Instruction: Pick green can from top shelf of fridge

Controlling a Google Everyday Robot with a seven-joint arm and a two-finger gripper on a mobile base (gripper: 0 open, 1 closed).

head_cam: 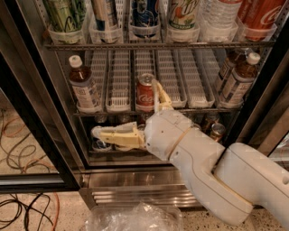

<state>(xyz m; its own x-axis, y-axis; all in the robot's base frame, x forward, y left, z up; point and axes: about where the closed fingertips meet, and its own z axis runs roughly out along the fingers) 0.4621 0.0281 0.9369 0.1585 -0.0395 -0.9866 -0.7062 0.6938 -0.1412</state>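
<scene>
The camera looks into the open fridge point(135, 178) from the front. The green can point(67, 13) stands upright in the leftmost lane tray of the top shelf point(158, 45), at the upper left of the picture, with its top cut off by the edge. To its right on the same shelf stand more cans, red cola cans among them. The gripper point(124, 107) is low down, in front of the middle and bottom racks and well below the green can. Its fingers are spread wide and hold nothing: one finger point(116, 136) reaches left across the bottom rack, and the other rises beside a red can point(145, 92) on the middle rack. Brown bottles point(84, 89) stand at both ends of that rack. The white arm point(212, 173) comes in from the lower right. Cables point(22, 200) lie on the floor at the left, and clear plastic point(133, 219) lies below the steel base.
</scene>
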